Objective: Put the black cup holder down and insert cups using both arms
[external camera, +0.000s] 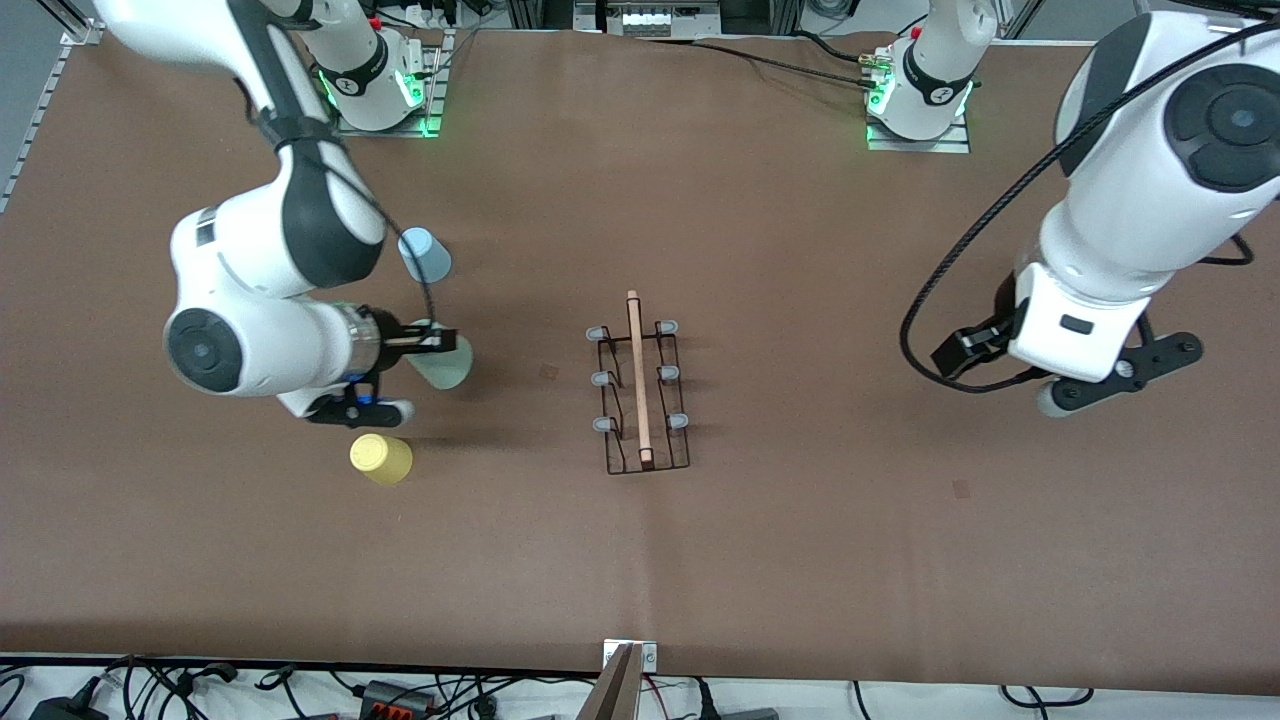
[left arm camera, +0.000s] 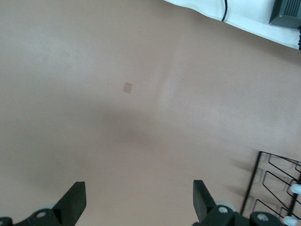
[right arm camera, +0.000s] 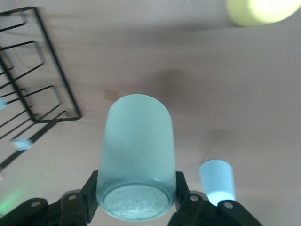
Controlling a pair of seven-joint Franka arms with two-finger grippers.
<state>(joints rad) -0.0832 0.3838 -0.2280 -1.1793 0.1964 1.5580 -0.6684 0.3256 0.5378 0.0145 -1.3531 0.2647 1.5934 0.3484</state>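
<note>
Right claw clamped on mint green plastic cup; black wire cup holder lies in the middle of the brown desk, pegs in rows along its wooden rod; left claw apart, waiting.

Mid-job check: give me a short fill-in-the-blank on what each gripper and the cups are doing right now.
1. The right gripper is shut on the ____ cup.
2. The left gripper hangs ____ over bare table.
3. The cup holder holds ____ cups.
4. The yellow cup lies ____ to the front camera than the blue cup.

Missing: mint green; open; no; nearer
</note>
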